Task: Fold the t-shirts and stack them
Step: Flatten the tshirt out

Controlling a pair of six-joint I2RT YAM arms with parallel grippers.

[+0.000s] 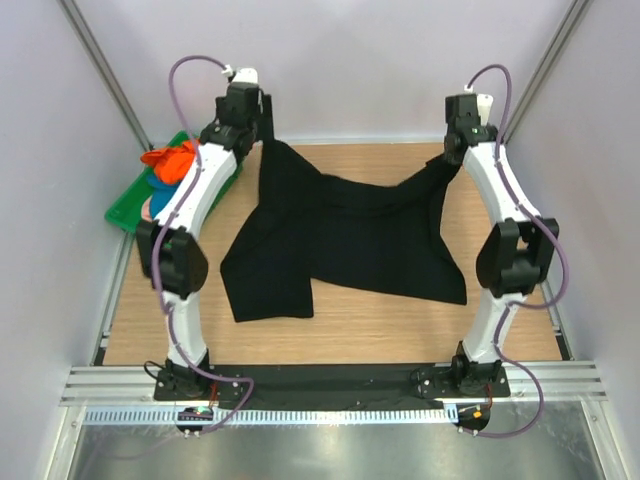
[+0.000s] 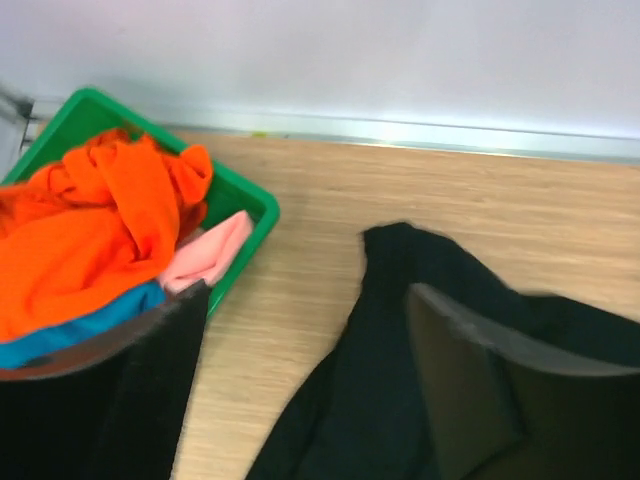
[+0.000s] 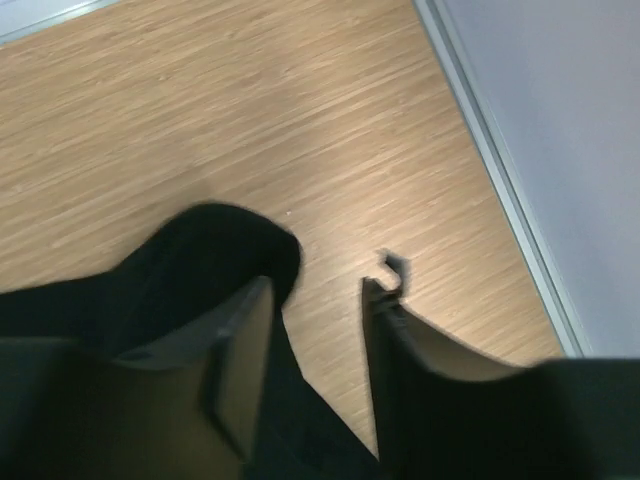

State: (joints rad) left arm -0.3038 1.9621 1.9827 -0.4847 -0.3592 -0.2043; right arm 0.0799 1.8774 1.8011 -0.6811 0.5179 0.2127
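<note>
One large plain black cloth t-shirt (image 1: 350, 235) lies mid wooden tabletop (image 1: 400, 335), with a rumpled flap reaching nearest on the left. Its long axis runs left to right; I cannot tell which end is the neck. Farther back, the left gripper (image 2: 300, 300) gapes wide and the right gripper (image 3: 318, 290) stands partly apart, neither seeming to clamp cloth. Regrip matching corners evenly and smooth wrinkles before folding.

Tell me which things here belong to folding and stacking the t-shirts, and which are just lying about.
Part of the job:
black t-shirt, spread on the table
orange t-shirt, bunched in the tray
blue t-shirt, under the orange one
pink t-shirt, beside it in the tray

Just there:
green tray
wooden table
</note>
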